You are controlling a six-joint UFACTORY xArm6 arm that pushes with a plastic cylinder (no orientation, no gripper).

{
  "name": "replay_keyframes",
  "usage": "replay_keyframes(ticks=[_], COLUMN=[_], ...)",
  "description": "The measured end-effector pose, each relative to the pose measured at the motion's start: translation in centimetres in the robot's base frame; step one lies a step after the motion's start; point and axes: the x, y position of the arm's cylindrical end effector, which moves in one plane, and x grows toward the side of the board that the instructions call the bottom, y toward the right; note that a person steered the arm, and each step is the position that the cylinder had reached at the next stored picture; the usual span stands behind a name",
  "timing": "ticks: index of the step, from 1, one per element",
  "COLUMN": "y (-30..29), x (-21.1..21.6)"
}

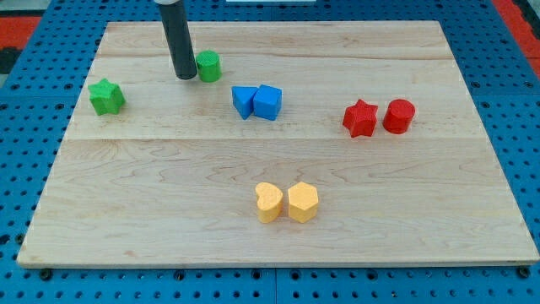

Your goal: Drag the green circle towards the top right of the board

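Right now my tip (185,76) rests on the bench (152,245), touching the green circle (208,65) on its left in the view, with the green star (107,96) farther left and the two blue blocks (256,101) off to the lower right; no fingers exist here.

Blue pegboard surface (34,279) around the board, red patch (17,34) at top-left

We see open table (405,51) toward the view's top right; 2 blue blocks (257,102) (touching each other) sit just below that path.
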Motion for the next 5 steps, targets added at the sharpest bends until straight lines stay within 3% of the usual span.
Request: replay_keyframes(ticks=[1,3,4,5], y=[2.3,17.0,19.6,15.9], x=[-2.2,-2.8,-4.9,-3.5])
